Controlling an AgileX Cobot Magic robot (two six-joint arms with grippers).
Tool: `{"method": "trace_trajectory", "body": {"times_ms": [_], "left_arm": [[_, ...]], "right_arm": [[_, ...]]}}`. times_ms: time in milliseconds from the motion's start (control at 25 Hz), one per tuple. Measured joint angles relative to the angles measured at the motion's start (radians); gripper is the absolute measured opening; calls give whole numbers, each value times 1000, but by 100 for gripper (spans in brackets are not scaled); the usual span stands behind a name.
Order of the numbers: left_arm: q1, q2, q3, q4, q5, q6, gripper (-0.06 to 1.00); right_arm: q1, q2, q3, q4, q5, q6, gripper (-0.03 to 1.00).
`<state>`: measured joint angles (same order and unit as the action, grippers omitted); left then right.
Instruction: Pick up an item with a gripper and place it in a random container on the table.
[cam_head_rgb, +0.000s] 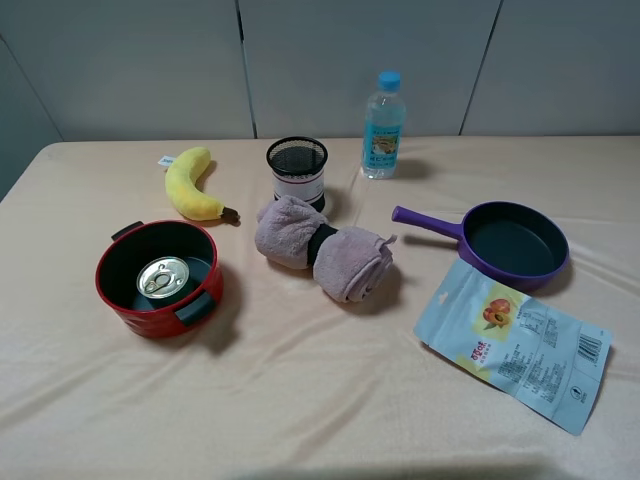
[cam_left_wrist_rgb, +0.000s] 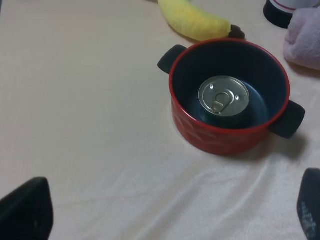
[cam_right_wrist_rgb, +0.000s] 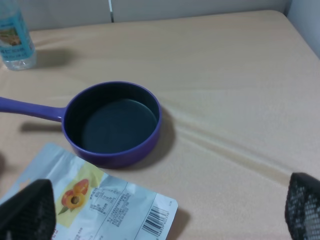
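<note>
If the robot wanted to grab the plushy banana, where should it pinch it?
Best guess: pinch the banana across its thick yellow middle, coming straight down from above. It lies flat on the cloth, curved, with space on both long sides for the claw tips. The brown tip near the red pot looks too thin to hold well.

Red pot (cam_head_rgb: 150, 310), dark grey inside, black handles. Silver-lidded can (cam_head_rgb: 163, 277). Yellow banana (cam_head_rgb: 189, 184). Purple pan (cam_head_rgb: 520, 243). Mauve towel (cam_head_rgb: 322, 246). Beige tabletop (cam_head_rgb: 300, 400).
</note>
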<state>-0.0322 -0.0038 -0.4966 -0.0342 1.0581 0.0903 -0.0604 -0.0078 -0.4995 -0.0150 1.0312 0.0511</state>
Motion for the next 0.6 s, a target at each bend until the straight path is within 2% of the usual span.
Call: {"method": "trace_trajectory", "body": {"times_ms": [600], "left_arm": [[0,0,0,0,0,1,99]], "right_arm": [[0,0,0,0,0,0,69]]}}
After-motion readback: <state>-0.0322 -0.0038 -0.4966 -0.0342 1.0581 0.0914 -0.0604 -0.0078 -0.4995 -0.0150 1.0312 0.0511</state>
